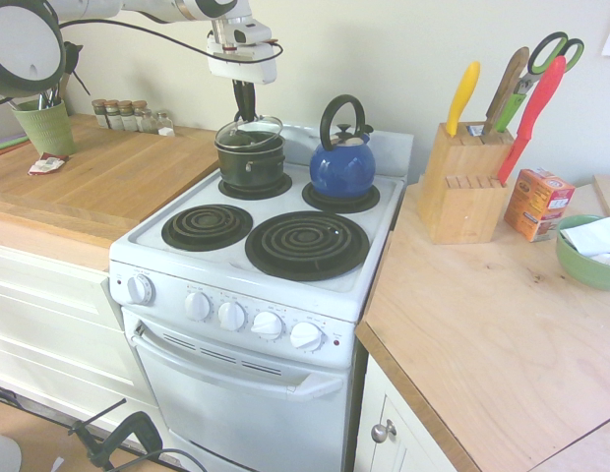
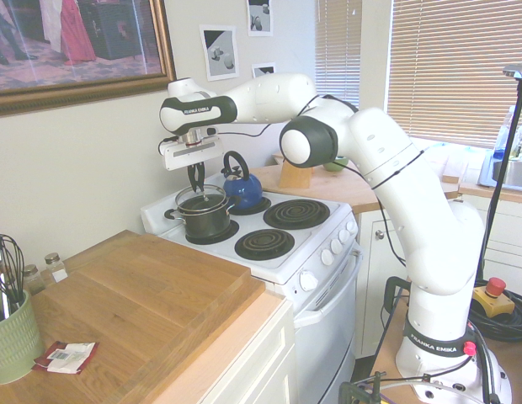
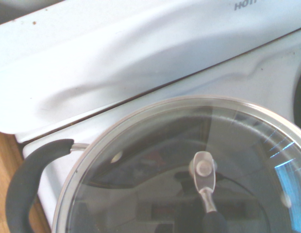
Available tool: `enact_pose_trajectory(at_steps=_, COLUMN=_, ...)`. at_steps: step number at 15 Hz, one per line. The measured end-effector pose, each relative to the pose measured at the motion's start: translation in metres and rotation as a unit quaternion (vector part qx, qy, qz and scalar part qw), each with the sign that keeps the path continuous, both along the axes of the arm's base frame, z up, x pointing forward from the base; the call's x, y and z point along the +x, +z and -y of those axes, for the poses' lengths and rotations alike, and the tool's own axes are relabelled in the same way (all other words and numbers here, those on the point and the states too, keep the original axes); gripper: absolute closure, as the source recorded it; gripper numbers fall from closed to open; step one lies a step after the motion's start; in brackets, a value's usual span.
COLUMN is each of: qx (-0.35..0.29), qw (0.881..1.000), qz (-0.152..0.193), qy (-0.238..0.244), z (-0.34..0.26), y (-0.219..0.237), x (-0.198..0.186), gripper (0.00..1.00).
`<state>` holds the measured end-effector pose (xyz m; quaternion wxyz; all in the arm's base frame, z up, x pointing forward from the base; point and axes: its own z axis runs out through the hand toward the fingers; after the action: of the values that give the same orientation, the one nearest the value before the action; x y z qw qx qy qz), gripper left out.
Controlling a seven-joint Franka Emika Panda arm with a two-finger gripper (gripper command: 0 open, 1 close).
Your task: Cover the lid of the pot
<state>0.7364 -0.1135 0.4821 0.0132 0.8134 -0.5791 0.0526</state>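
Closed with fingers together on the lid's handle, our claw [image 1: 245, 102] hangs pointing down just above the glass lid [image 1: 249, 131]. We see that lid directly below it, held tilted over the dark pot [image 1: 251, 159], which sits on the stove's [image 1: 379, 258] back burner beside the blue kettle [image 1: 341, 162].

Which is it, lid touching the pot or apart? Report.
Cannot tell. In both exterior views the lid is close over the pot, but neither contact nor gap shows plainly.
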Motion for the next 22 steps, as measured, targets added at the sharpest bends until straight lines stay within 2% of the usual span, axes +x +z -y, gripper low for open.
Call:
enact_pose_trajectory(at_steps=6, qx=0.003, qw=1.0, qz=-0.023, qy=-0.007, z=0.001, y=-0.019, x=0.001, gripper=1.0)
enact_pose_trajectory(at_steps=11, qx=0.005, qw=1.0, qz=-0.023, qy=-0.014, z=0.002, y=-0.023, x=0.002, gripper=1.0)
enact_pose_trajectory(at_steps=12, qx=0.006, qw=1.0, qz=-0.023, qy=-0.014, z=0.003, y=-0.023, x=0.002, gripper=0.0)
enact_pose_trajectory(at_steps=22, qx=-0.002, qw=1.0, qz=-0.018, qy=-0.012, z=0.002, y=-0.016, x=0.001, gripper=0.0)
